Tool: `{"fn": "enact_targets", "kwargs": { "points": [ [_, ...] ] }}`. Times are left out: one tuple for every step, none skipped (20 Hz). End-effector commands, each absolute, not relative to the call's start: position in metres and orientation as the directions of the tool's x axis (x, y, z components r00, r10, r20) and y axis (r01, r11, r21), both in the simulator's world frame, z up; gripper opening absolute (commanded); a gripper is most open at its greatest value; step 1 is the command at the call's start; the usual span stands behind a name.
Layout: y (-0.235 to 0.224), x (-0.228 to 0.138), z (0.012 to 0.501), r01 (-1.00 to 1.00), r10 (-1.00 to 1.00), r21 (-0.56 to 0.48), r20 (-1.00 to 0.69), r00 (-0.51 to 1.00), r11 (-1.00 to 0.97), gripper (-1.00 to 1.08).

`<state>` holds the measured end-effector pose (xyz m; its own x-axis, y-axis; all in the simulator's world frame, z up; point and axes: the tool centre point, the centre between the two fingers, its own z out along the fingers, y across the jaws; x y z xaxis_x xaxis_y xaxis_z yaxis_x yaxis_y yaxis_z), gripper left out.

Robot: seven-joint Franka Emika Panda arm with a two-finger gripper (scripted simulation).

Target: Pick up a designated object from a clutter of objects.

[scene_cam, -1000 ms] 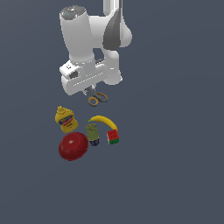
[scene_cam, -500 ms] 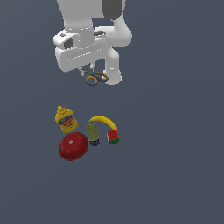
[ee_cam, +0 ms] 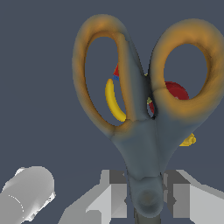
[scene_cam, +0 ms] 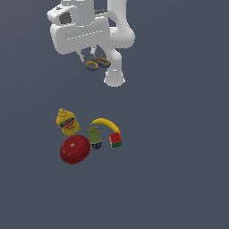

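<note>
A small pair of scissors [ee_cam: 144, 131] with dark-grey blades and 2 orange-yellow ring handles hangs in the air, clamped in the white robot gripper [ee_cam: 146, 199]. In the wrist view the 2 grey finger pads press on either side of the scissors near the pivot, with the ring handles pointing away from the gripper. In the exterior view the scissors [scene_cam: 98, 63] appear just under the arm's white hand, high up and well apart from the other objects, with the arm's white base [scene_cam: 114, 78] just beside them towards the exterior view's right.

The remaining clutter sits together on the flat dark blue-grey floor [scene_cam: 179, 156], lower in the exterior view. A yellow mustard bottle [scene_cam: 66, 121] stands at the group's side on the exterior view's left. Near it lies a round red bowl [scene_cam: 74, 149]. A greenish can [scene_cam: 94, 137] stands just beside the bowl. A curved yellow banana [scene_cam: 103, 123] arches beside the can, ending by a small red, green and white cube [scene_cam: 116, 140].

Open floor surrounds the group on every side, out to the edges of the exterior view. Through the ring handles, the wrist view shows the banana [ee_cam: 113, 101] and part of the bowl [ee_cam: 176, 91].
</note>
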<state>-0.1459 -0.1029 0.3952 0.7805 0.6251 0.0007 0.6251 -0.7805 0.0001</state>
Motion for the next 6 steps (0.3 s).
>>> {"fn": "enact_targets", "kwargs": {
  "points": [
    [-0.1028,-0.1479,0.4037,0.625,0.625,0.000,0.000,0.781,-0.781,-1.00],
    [-0.1028,-0.1483,0.4059,0.625,0.625,0.000,0.000,0.781,-0.781,-1.00],
    [-0.1028,-0.1486,0.4076,0.625,0.625,0.000,0.000,0.781,-0.781,-1.00],
    [-0.1028,-0.1488,0.4088,0.625,0.625,0.000,0.000,0.781,-0.781,-1.00],
    [-0.1028,-0.1490,0.4095,0.625,0.625,0.000,0.000,0.781,-0.781,-1.00],
    [-0.1028,-0.1490,0.4097,0.625,0.625,0.000,0.000,0.781,-0.781,-1.00]
  ]
}}
